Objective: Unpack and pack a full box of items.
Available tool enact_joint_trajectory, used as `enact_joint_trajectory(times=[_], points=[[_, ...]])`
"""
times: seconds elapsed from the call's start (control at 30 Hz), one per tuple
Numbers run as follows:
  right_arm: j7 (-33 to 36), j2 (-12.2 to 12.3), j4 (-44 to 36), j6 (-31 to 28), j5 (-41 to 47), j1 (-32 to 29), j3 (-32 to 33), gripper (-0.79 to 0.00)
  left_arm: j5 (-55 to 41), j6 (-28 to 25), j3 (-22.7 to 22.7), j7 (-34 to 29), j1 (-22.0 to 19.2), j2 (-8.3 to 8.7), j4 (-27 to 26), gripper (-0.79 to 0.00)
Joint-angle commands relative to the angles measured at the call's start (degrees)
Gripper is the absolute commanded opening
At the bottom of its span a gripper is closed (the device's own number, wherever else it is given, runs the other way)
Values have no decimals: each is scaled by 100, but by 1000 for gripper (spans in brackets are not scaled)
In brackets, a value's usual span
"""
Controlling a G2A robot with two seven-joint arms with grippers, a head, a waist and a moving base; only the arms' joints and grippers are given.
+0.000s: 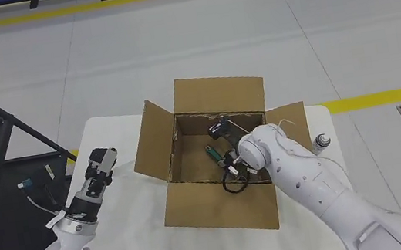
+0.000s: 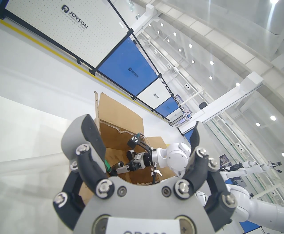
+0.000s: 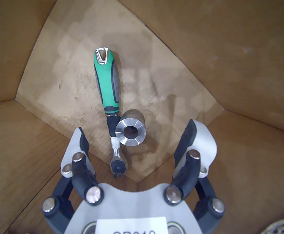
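- The green-and-black-handled steel ratchet wrench (image 3: pixel 107 82) lies flat on the floor of the open brown cardboard box (image 1: pixel 221 209), which stands on the white table (image 1: pixel 108 131)
- Its long axis runs from the ratchet head, nearest the right gripper (image 3: pixel 135 130), out to the looped handle end; in the top view that end points toward the box's far left corner
- A short polished steel socket (image 3: pixel 131 130) stands on end just beside the wrench's neck and seems to touch it, its open end facing up toward the right wrist camera
- The right gripper hangs inside the box over the head and the socket, fingers spread and holding nothing
- The left gripper (image 2: pixel 142 124) sits over the table to the left of the box, fingers likewise spread and empty
- The wrench looks stiff and fairly heavy, weighted toward the head; the rubbery handle should give the surest hold, taken across its width close to the neck
- The socket looks smooth, slippery and likely to tip over if nudged
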Motion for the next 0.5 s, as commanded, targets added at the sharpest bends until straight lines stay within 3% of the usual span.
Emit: enact_joint_trajectory(times=[0.0,0.1,0.17,0.3,0.4,0.43,0.47], points=[[-41,-59,172,-8,64,48,-27,-99,0,0,0,0,0,0,0,0],[-100,-146,409,-59,123,112,-75,-194,0,0,0,0,0,0,0,0],[-126,-199,545,-94,166,152,-95,-329,0,0,0,0,0,0,0,0],[-147,-289,769,-195,245,229,-119,-413,0,0,0,0,0,0,0,0],[-217,-337,891,-230,279,284,-109,-554,0,0,0,0,0,0,0,0],[-246,-347,907,-238,281,307,-98,-696,0,0,0,0,0,0,0,0],[-279,-352,911,-228,259,327,-89,-754,0,0,0,0,0,0,0,0]])
